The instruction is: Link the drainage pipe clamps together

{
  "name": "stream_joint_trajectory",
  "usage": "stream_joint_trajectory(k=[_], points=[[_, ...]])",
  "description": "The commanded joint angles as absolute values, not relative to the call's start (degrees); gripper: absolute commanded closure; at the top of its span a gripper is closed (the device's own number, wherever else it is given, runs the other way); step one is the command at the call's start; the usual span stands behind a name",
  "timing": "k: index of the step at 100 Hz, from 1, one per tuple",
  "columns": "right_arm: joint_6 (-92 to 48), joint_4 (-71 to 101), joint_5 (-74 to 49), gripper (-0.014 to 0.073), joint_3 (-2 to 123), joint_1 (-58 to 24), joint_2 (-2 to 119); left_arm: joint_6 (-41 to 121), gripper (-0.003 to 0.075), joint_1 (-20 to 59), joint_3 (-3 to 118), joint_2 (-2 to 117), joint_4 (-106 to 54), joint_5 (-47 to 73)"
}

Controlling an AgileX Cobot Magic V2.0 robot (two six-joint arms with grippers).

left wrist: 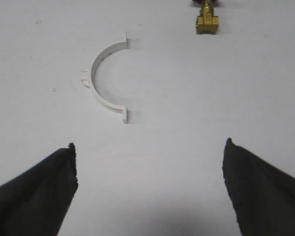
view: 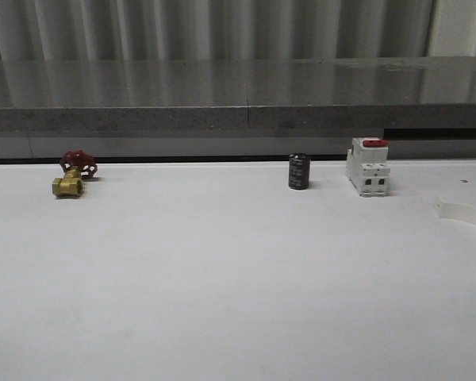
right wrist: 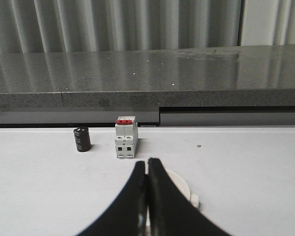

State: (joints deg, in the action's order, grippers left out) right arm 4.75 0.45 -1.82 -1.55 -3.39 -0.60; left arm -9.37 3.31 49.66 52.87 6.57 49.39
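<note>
One white half-ring clamp (left wrist: 101,81) lies flat on the white table (left wrist: 187,98), its open side facing the brass valve's side. My left gripper (left wrist: 150,150) hovers short of it, open wide, with bare table between its dark fingers (left wrist: 59,177). The other clamp (view: 462,213) lies near the table's right edge. In the right wrist view this clamp (right wrist: 178,182) shows partly behind the fingers, its small tab to one side. My right gripper (right wrist: 147,162) is shut, fingertips together, and I see nothing held between them.
A brass valve with a red handle (view: 74,175) sits at the back left and also appears past the first clamp (left wrist: 207,22). A black cylinder (view: 299,171) and a white breaker with a red top (view: 368,167) stand at the back right. A grey ledge (view: 238,119) runs behind the table.
</note>
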Motion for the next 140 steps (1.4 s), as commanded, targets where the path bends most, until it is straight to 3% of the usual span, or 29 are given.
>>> stream_joint_trajectory(k=[1, 34, 67, 140], points=[[4.78, 0.00, 3.03, 0.0661, -0.66, -3.49, -1.76, -9.04, 0.0132, 1.66, 54.40, 59.44, 7.96, 44.77], [4.78, 0.00, 3.03, 0.0661, -0.66, -3.49, -1.76, 0.95, 0.0132, -6.45, 65.16, 83.60, 5.29, 45.25], [4.78, 0.00, 3.03, 0.0661, -0.66, -3.49, -1.76, 5.63, 0.0132, -11.58, 73.36, 99.68, 4.76, 43.61], [4.78, 0.00, 3.03, 0.0661, -0.66, -3.49, -1.76, 5.84, 0.0132, -12.07, 78.66, 113.08, 3.92, 38.58]])
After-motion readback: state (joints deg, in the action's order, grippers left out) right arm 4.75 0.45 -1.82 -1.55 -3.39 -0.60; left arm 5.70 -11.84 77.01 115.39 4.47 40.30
